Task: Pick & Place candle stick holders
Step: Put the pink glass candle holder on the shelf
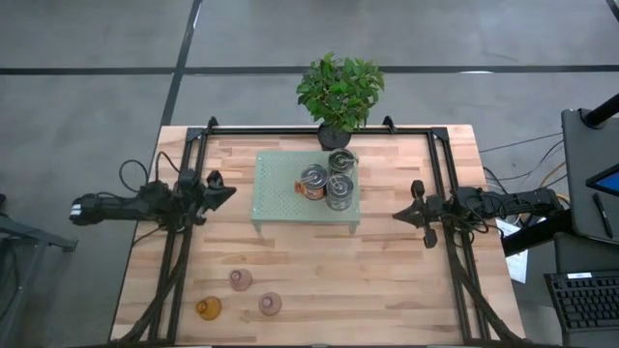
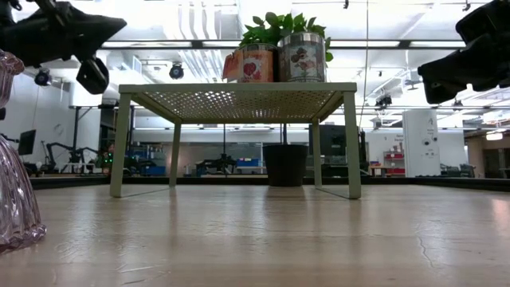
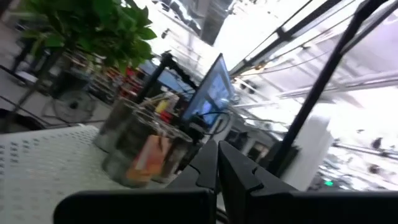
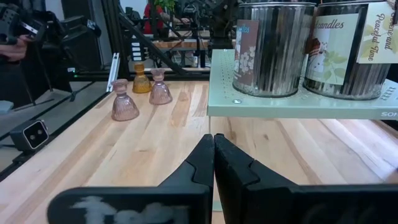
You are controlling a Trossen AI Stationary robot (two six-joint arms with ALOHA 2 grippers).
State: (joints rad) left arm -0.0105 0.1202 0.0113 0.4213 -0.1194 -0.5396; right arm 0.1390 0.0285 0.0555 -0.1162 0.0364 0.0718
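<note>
Left gripper (image 1: 224,191) clenched beside green stand (image 1: 276,193); right gripper (image 1: 402,215) clenched opposite; silver holders (image 1: 329,180) on stand; glass holders (image 1: 241,279) on table (image 1: 387,280)

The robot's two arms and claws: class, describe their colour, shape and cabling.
Both arms are dark, slim and jointed, with black cables looping along them. The left claw and right claw each taper to two black, wedge-shaped fingers with angular faces.

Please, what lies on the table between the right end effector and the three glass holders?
In the high view, only bare wood lies between the right end effector and the glass holders. The green stand sits off that line.
</note>
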